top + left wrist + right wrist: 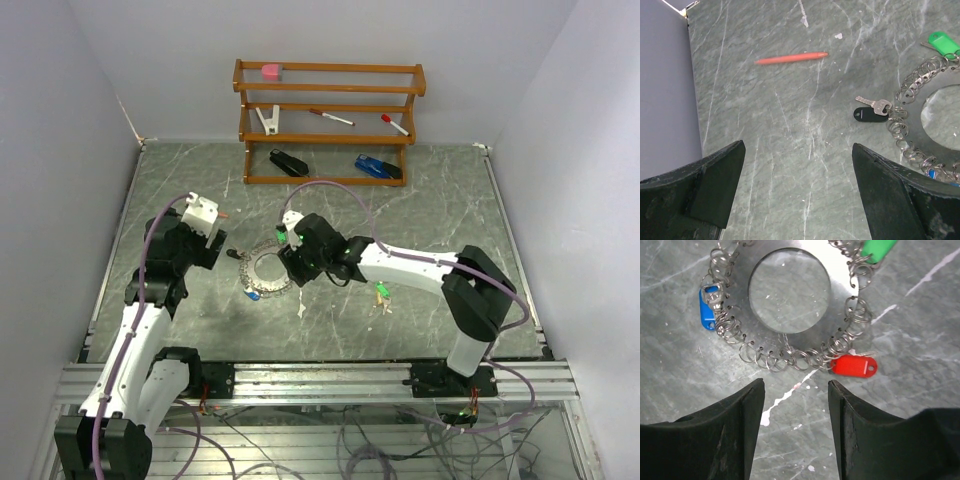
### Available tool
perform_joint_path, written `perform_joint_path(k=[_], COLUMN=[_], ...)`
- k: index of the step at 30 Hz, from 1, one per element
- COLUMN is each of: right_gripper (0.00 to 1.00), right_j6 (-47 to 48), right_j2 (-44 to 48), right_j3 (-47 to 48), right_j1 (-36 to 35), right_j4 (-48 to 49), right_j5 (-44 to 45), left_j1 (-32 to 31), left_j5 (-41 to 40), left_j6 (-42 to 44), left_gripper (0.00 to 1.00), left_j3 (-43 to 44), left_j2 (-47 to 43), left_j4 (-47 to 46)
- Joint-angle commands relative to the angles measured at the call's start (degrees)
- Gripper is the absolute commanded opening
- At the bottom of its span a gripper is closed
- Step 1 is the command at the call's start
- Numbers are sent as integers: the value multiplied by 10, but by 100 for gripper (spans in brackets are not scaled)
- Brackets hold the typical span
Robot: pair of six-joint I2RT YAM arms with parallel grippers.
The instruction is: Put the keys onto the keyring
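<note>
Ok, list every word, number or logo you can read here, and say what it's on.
No text is readable.
Blank faces: red tag, blue tag, green tag, black tag.
Any stamp on the silver key: too small.
Things on the wooden rack: too small.

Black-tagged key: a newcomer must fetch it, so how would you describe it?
On the grey table, find the keyring, a metal disc fringed with small rings. The black-tagged key lies just outside its left rim in the top view. It alone has a black tag; the green tag, blue tag and red tag sit elsewhere around the rim.
</note>
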State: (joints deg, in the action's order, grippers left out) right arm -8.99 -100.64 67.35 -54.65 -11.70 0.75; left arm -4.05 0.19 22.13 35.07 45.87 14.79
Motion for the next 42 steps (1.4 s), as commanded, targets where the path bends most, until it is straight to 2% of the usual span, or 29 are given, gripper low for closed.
perform_joint_path(k=[1,7,19,21,28,30,39,42], right_gripper=[52,46,40,35,6,0,0,8], right_j6=[25,42,44,43,43,41,22,17], right_j2=[-21,-52,-95,-97,-105,-105,-78,-75], right_j3=[-16,-10,-5,-4,3,4,-11,-3], right_j1=[1,1,1,1,1,1,1,1], right_j4=[58,78,103,104,94,91,102,93], right_j5=[-58,-65,-66,-69,-68,-68,-51,-48], left_j1=[0,0,1,1,2,2,2,2], left_j5=[-15,-15,-21,-19,-17,-18,-18,-18], left_j6=[2,3,5,4,4,4,5,4], left_gripper=[99,98,98,98,98,98,98,98], left_j3=[-13,-22,-33,-33,-38,-38,-40,-42], left_j2=[-4,-5,-7,-6,-7,-7,-8,-9], left_j4=[-15,-22,-39,-39,-45,-45,-50,-52])
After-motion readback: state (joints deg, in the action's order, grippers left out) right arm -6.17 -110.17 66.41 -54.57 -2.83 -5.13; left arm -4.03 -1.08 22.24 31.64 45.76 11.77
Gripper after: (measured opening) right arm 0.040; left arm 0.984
